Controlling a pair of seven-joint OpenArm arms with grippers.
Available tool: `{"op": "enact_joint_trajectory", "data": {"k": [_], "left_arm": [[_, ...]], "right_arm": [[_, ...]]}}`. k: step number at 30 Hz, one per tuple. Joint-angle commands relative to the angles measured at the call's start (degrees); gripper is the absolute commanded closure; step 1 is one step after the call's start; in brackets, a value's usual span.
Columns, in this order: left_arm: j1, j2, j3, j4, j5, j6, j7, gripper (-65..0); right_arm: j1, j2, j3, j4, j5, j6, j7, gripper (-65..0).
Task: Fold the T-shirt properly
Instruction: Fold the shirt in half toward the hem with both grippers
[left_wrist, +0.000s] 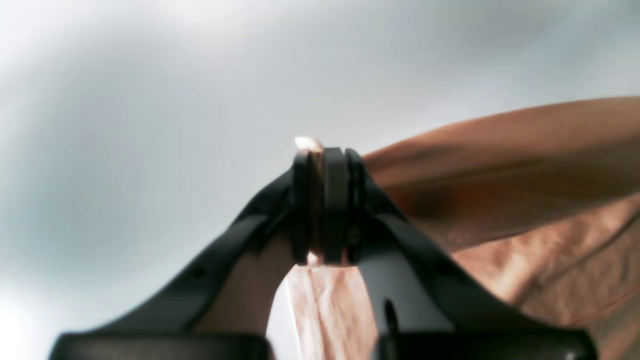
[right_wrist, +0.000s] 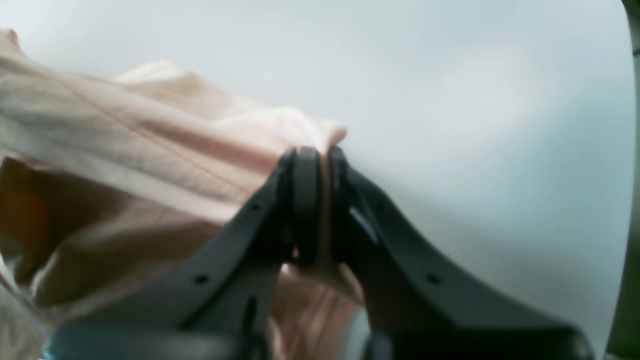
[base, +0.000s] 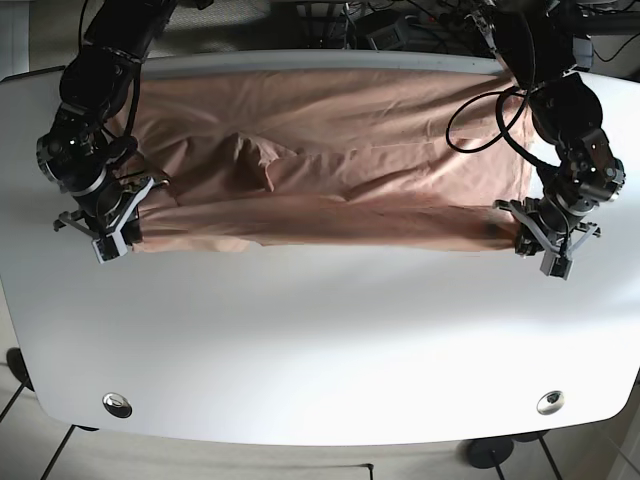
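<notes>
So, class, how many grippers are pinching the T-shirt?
2. The left gripper clamps the T-shirt at its near edge on the base view's right; the right gripper clamps the opposite end.

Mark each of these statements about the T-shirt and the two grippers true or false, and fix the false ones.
1. The left gripper is shut on the T-shirt. True.
2. The right gripper hangs open above the cloth. False: it is shut on the T-shirt's fabric, which shows pinched between its fingers.
3. In the base view, the T-shirt lies stretched across the far half of the white table. True.
4. The T-shirt is blue. False: it is a peach-tan colour.
5. The two grippers hold the shirt side by side at its middle. False: they grip it at opposite ends of its near edge, one at each side of the table.
</notes>
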Motion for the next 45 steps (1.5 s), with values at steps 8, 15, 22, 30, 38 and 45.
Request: {"op": "enact_joint_trajectory", "data": {"k": [8, 15, 22, 30, 38, 45], "left_arm": [[14.62, 3.84, -5.45, 14.61, 0.09, -2.2, 5.22, 0.0], [22.44, 3.93, -5.45, 15.49, 0.0, -2.2, 5.22, 0.0], [23.59, 3.84, -5.27, 15.58, 0.35, -2.2, 5.22, -24.9], [19.81, 4.02, -5.1, 14.7, 0.44, -2.2, 5.13, -26.8], [18.22, 3.75, -5.1, 5.2, 0.44, -2.2, 4.87, -26.8], [18.31, 2.79, -5.36, 1.78, 0.44, -2.2, 4.87, -26.8]], "right_arm": [[-9.14, -2.27, 5.99, 3.53, -0.17, -0.49, 0.01, -1.7], [-12.57, -2.27, 8.45, 3.53, -0.17, -0.49, 0.01, -2.1], [-16.7, -6.14, 13.11, 5.2, 2.11, -0.49, 0.01, -37.4], [-13.89, -1.83, 11.35, 4.67, 15.65, -0.49, -0.16, -64.8], [0.71, -2.27, 3.26, -13.18, 8.44, -0.49, -3.94, -61.8], [3.7, -2.44, -0.87, -21.71, 8.71, -0.49, -3.85, -44.5]]}}
